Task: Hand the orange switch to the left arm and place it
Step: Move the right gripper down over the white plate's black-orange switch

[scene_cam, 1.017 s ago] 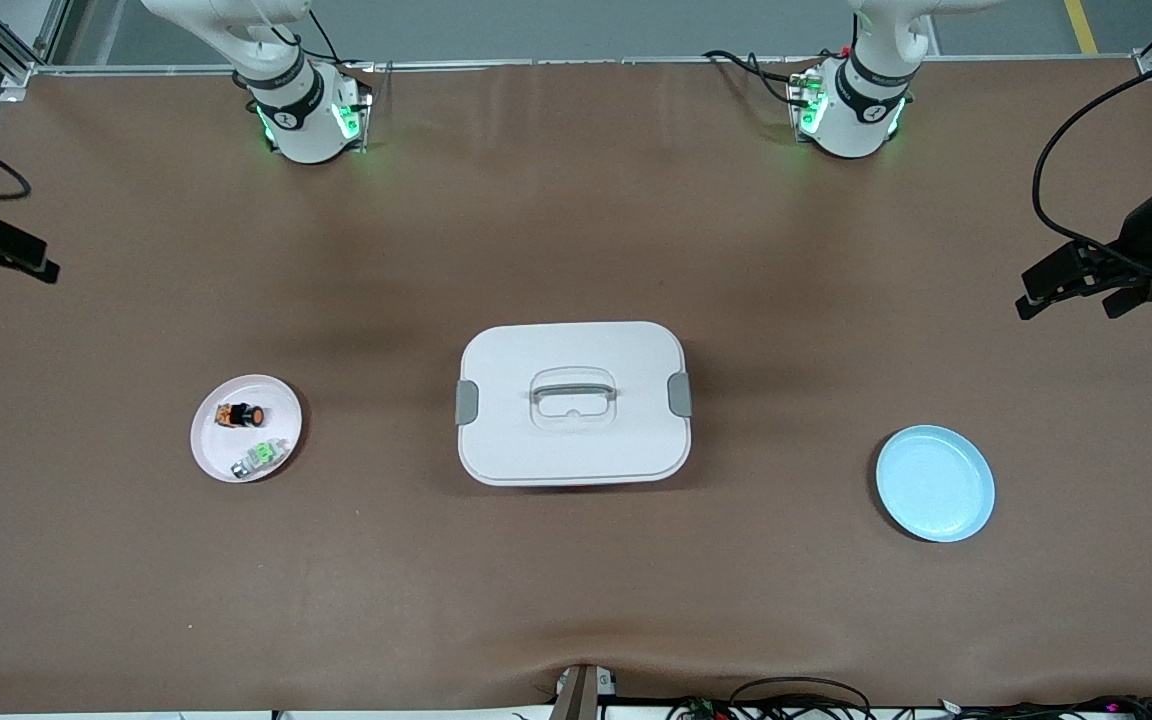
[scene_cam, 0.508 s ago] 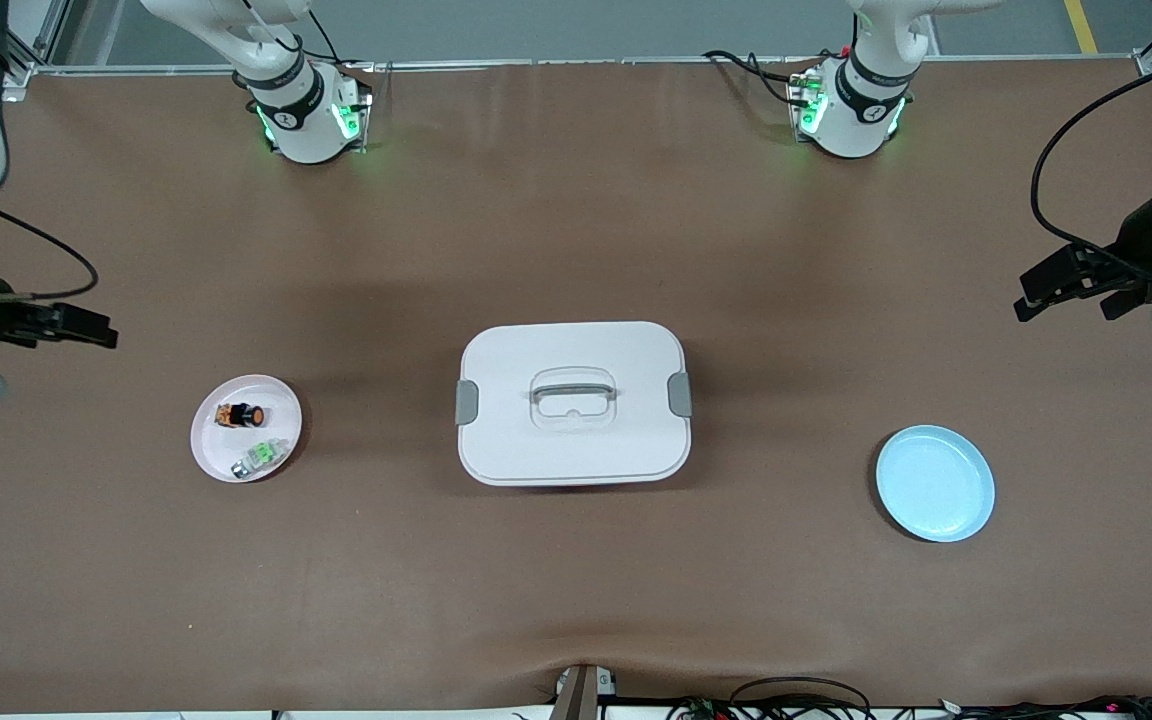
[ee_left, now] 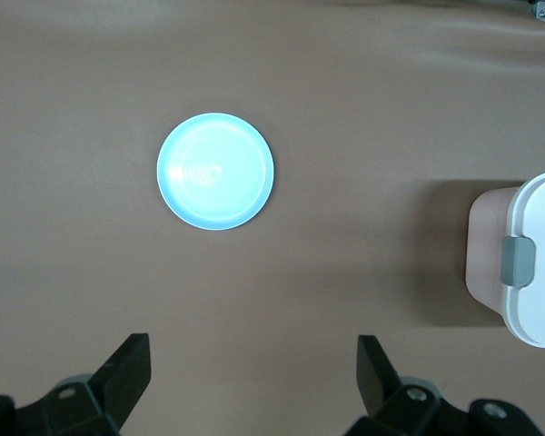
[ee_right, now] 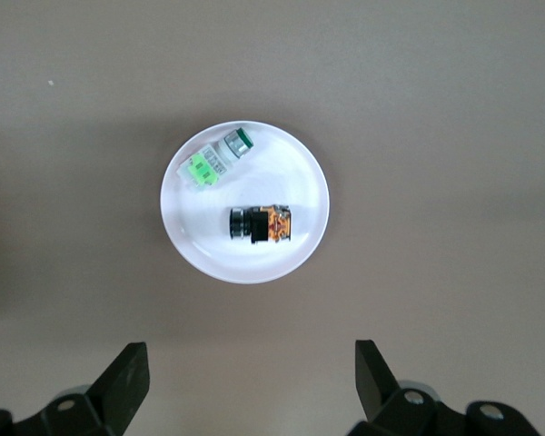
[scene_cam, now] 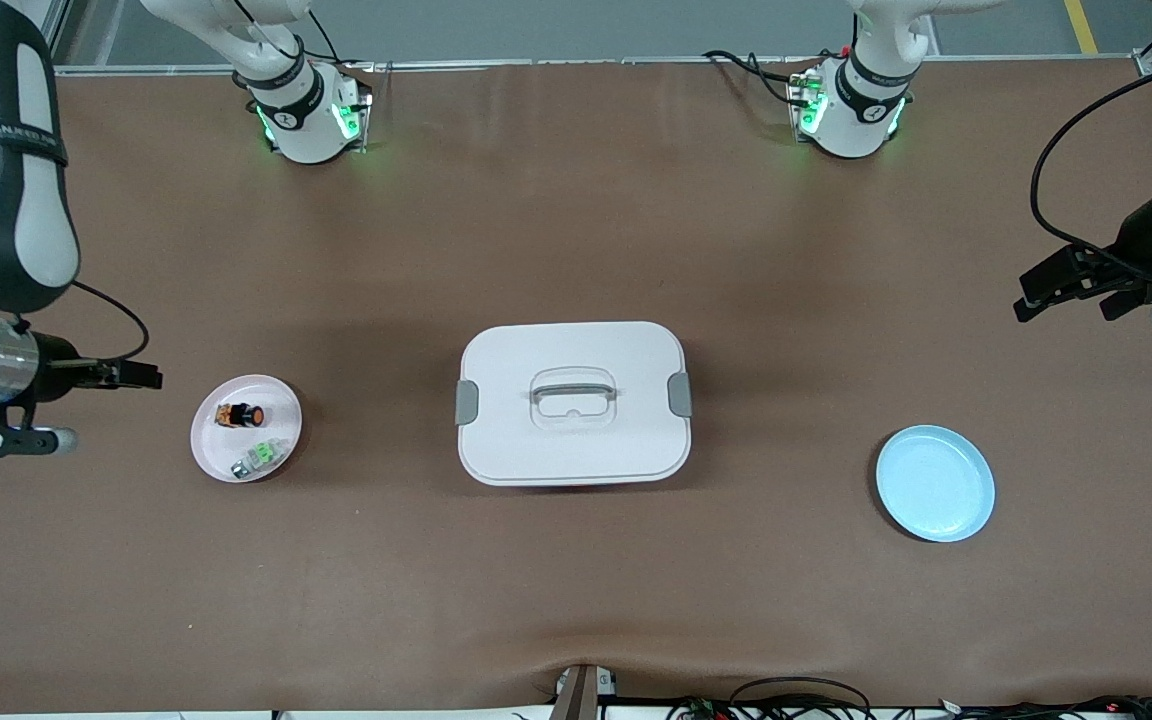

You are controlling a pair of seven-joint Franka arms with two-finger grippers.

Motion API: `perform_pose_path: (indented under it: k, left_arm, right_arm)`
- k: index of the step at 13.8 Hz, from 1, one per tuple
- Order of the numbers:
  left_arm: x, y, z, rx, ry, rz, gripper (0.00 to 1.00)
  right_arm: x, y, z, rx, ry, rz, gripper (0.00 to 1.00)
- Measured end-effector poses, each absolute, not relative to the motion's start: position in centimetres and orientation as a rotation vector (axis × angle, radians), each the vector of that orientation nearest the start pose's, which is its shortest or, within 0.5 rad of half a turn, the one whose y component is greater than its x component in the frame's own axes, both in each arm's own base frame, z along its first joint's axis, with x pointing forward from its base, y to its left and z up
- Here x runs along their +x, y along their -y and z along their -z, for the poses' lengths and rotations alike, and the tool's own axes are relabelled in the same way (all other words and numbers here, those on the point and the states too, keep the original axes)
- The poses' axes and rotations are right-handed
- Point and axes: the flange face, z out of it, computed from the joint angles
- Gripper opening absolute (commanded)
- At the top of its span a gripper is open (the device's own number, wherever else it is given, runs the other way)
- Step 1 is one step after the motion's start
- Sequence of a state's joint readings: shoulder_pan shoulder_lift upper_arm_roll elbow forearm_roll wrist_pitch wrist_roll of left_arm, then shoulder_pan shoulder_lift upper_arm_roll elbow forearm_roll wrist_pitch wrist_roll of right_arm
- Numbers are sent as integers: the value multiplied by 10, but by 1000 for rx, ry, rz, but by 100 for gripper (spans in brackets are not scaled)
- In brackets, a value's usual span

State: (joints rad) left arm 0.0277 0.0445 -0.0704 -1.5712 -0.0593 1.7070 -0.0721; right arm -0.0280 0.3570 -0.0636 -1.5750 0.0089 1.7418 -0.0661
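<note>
Right gripper now nearer pink plate

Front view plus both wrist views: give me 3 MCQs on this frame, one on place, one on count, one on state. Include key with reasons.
1. Where is the orange switch?
A. On the pink plate
B. On the blue plate
C. On the box lid

2. How many small parts lie on the pink plate?
A. One
B. Two
C. Four

3. What state is the right gripper in?
A. Shut on the orange switch
B. Open, holding nothing
C. Shut on the box handle

Key:
1. A, the switch lies on the pink plate toward the right arm's end of the table, and the blue plate is bare.
2. B, the right wrist view shows the orange switch and the green-and-silver part, nothing more.
3. B, its jaws stand wide apart in the right wrist view with the plate ahead of them. The left gripper is also open, waiting at its own end.
</note>
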Motion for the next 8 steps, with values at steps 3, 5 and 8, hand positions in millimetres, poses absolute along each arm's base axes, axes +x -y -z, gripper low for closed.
perform_pose_path:
  k: [3,5,8]
  left_arm:
    - [580,29,-612,-3205,56,140,100]
    - [580,29,-612,-3205,56,140,100]
    - [580,29,-612,-3205,56,140,100]
  right_arm:
    - [634,54,-366,-3136,-43,-218,100]
    - [631,54,-341,-3145,-43,-123,100]
    - [619,52,-301,-3153,-40,-36,100]
